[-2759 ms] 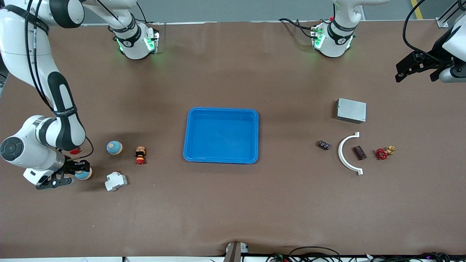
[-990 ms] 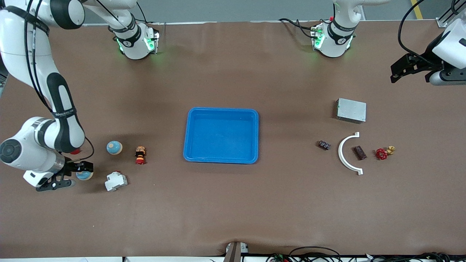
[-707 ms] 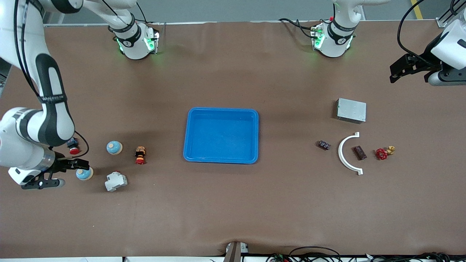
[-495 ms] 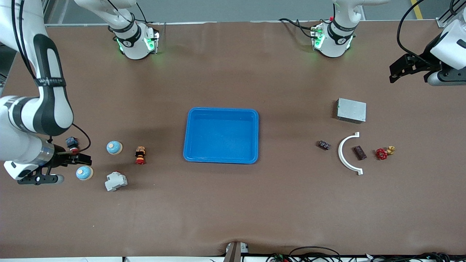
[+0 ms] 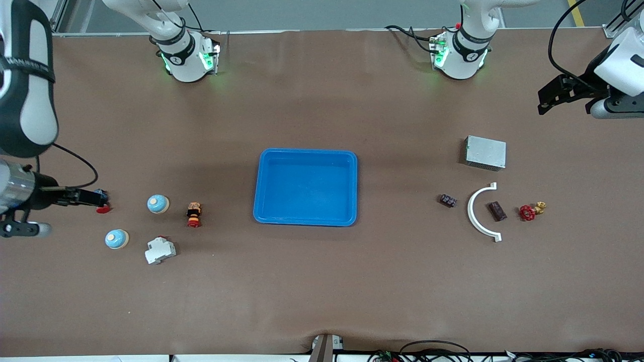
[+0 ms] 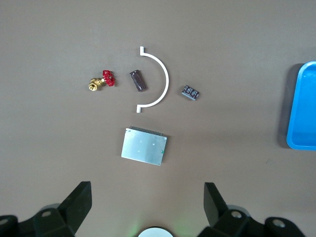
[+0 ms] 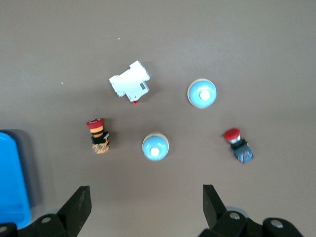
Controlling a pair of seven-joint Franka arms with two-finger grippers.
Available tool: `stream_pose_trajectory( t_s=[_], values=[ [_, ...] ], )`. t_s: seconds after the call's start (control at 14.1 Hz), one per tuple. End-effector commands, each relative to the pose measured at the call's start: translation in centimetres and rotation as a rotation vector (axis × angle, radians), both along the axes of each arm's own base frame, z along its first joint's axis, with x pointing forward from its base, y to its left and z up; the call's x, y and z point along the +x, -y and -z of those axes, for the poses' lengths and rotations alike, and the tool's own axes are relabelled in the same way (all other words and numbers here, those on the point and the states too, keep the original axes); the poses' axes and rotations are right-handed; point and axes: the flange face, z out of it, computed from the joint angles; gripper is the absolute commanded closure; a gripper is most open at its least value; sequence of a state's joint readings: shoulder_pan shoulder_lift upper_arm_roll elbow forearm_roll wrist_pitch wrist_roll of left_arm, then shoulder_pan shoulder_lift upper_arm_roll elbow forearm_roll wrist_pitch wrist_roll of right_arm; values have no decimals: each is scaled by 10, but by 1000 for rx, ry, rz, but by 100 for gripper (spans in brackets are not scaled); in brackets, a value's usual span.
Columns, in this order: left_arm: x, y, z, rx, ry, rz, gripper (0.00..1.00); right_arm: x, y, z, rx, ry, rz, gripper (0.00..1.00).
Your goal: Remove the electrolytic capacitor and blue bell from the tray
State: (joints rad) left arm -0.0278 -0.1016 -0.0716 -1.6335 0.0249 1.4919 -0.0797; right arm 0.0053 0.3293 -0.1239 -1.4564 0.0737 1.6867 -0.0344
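Note:
Two blue dome bells stand on the table toward the right arm's end: one and one nearer the front camera. A small black capacitor block lies toward the left arm's end, beside a white arc. A brown cylinder lies inside the arc. My right gripper is open and empty, high over the table beside a red push button. My left gripper is open and empty, raised above the silver box.
A blue tray sits at mid table, empty. A white breaker and a red-orange button lie by the bells. A silver box and a red valve lie near the arc.
My right gripper has risen from around the nearer bell and pulled toward the right arm's end of the table. The bell stays on the table. My left gripper shifted slightly.

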Motion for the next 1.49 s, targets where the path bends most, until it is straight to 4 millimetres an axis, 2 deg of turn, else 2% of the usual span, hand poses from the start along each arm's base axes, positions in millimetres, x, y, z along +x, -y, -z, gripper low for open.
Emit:
stream_pose_trajectory(
  t_s=[0.0,0.5,0.85,1.06,1.13,1.2,1.41],
  values=[
    [-7,-1,-7,24,15,2,0,-22,-5,-36,0,-4,59,0],
    [-5,1,-3,23,9,-11,0,-53,-17,-85,12,8,47,0],
    [-2,7,-2,22,20,0,0,-75,-13,-123,-8,46,40,0],
    [-2,19,0,25,21,20,0,-86,-11,-140,-12,74,37,0],
    [-2,19,-4,23,31,19,0,-88,-12,-143,-12,75,35,0],
    [2,20,-17,17,73,22,0,-90,-11,-146,-13,75,35,0],
    [6,27,-12,17,61,36,0,-91,-6,-146,-46,76,34,0]
  ],
)
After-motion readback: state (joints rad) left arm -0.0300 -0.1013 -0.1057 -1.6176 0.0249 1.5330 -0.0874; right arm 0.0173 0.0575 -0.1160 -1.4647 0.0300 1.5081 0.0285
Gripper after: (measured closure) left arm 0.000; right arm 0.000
